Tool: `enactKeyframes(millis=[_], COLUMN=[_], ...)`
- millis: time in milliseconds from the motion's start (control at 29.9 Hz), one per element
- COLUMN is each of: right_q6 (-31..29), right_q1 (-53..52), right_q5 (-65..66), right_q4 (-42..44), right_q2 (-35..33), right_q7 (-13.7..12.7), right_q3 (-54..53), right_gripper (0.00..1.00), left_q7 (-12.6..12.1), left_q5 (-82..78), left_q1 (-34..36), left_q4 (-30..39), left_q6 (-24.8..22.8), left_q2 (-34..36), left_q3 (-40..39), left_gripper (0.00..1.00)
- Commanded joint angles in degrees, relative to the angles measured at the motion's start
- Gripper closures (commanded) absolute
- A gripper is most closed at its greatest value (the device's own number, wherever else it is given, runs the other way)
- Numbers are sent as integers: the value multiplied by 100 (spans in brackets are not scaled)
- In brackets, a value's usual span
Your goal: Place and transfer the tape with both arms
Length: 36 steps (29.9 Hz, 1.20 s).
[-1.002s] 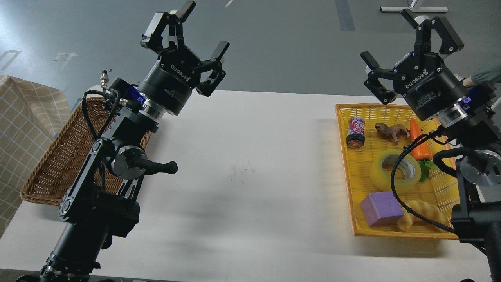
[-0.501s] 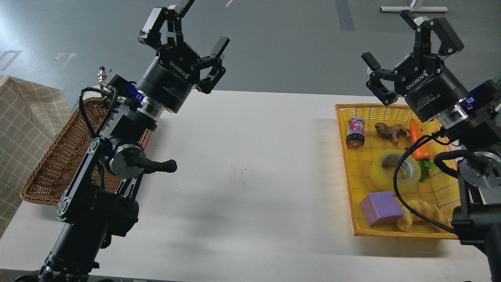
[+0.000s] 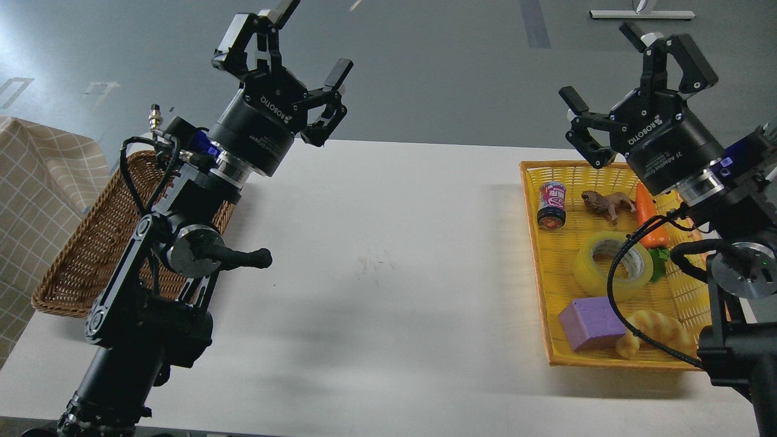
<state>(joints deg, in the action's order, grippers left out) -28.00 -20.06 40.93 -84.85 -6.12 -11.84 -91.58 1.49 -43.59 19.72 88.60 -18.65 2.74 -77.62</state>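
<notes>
While both arms stand raised above the table, neither holds anything. Right end effector [image 3: 607,64]: fingers spread wide, released, poised high over the far end of the yellow tray [image 3: 540,291], clear of its contents. Left end effector [image 3: 306,36]: likewise spread and empty, raised over the table's far left, near the wicker basket [image 3: 79,261].

Tape [image 3: 613,265]: lying flat in the middle of the yellow tray, core hole upward, untouched. A black cable from the right arm crosses in front of it. Around it in the tray: a can [image 3: 552,205] and a small animal figure [image 3: 607,202] at the far end, a carrot [image 3: 648,215] just beside the tape on the right, a purple block [image 3: 590,323] and a croissant [image 3: 655,331] at the near end.

Progress, as judged: at the outset. No grasp made, no placement, no handover. Remaining: right arm to descend and take the tape, set it where the left arm can reach, left arm to collect it; the empty basket on the left appears the likely destination, though that is inference only.

Table [image 3: 388,273]: white, flat, bare between tray and basket save for faint scuff marks at centre. Arm shadows fall across it.

Room: grey floor beyond the table with painted markings; a checked cloth [image 3: 36,182] at far left; a white stand base [image 3: 640,13] at top right.
</notes>
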Motion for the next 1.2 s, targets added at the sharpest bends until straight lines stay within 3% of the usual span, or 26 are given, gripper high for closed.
enactKeyframes(millis=[0,1170], right_q6=[0,0], right_q1=[-33,-59], right_q5=[29,144], right_q4=[56,57], right_q2=[-38,-12], right_q7=[-3,6], right_q3=[17,8], right_gripper=[0,0], left_q7=[0,-9], left_q5=[0,0], left_q1=[-4,-30], left_q4=[-1,-1], left_q6=[2,19], left_q2=[8,8], left_q3=[2,10], left_gripper=[2,2])
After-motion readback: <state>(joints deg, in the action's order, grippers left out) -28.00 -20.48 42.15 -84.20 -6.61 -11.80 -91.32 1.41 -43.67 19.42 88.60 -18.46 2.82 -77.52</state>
